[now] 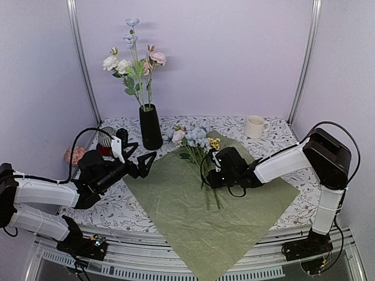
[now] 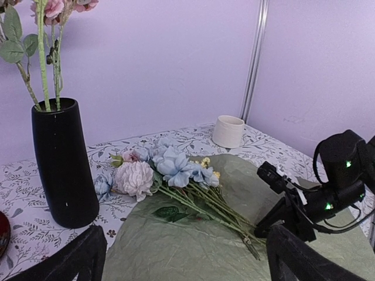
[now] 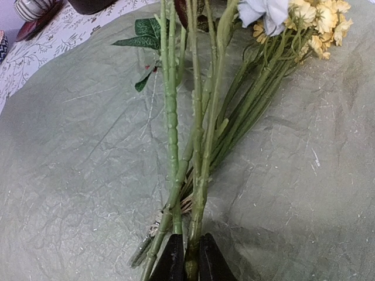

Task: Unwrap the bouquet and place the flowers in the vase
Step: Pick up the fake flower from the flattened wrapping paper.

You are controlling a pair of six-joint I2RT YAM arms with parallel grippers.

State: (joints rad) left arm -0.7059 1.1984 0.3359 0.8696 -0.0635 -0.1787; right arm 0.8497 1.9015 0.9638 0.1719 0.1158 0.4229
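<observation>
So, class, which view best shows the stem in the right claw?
The right wrist view: the right claw pinches one green stem close up. The top view shows it small, partly behind the claw; the left wrist view, far off.

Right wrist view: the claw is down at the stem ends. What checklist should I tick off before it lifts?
1. Right claw pinching a stem: ok.
2. Only that stem caught: cannot tell; others press alongside.
3. Cream strands free of the stems: cannot tell.
4. Wrap spread flat: ok.
5. Vase upright: ok, already holding blooms.
6. Left claw open: ok.
</observation>
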